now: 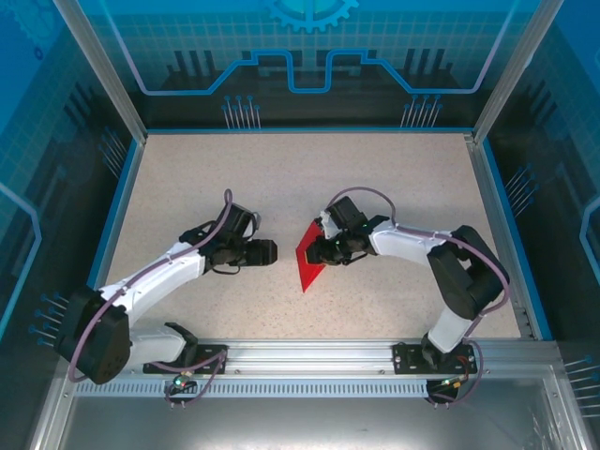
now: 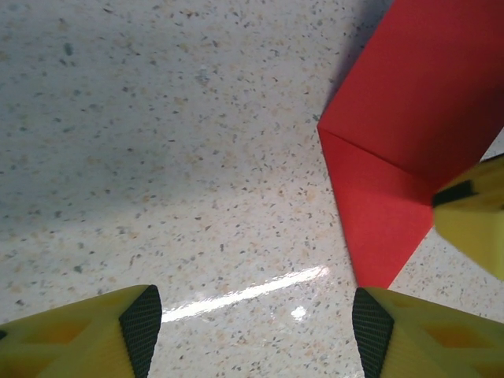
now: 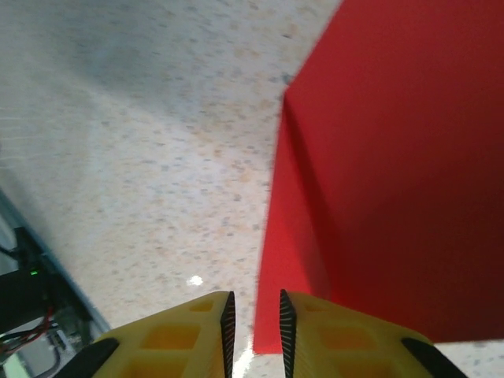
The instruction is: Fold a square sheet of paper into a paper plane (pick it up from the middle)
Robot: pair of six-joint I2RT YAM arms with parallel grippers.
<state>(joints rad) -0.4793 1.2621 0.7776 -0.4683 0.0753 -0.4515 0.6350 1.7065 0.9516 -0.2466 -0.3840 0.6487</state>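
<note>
A speckled beige worktop (image 1: 281, 187) with a blue border strip (image 1: 120, 206) sits inside translucent blue panels (image 1: 309, 56) printed with circuit lines and a gear, framed by aluminium posts (image 1: 98, 66). An aluminium rail (image 1: 309, 354) runs along the near edge.

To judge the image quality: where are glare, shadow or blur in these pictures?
Left wrist: a bright glare streak on the speckled table, a dark shadow beside the creased bright red paper sheet. Right wrist: the paper is close and soft; the table is blurred. Top external: even light, sharp, faint shadows.
</note>
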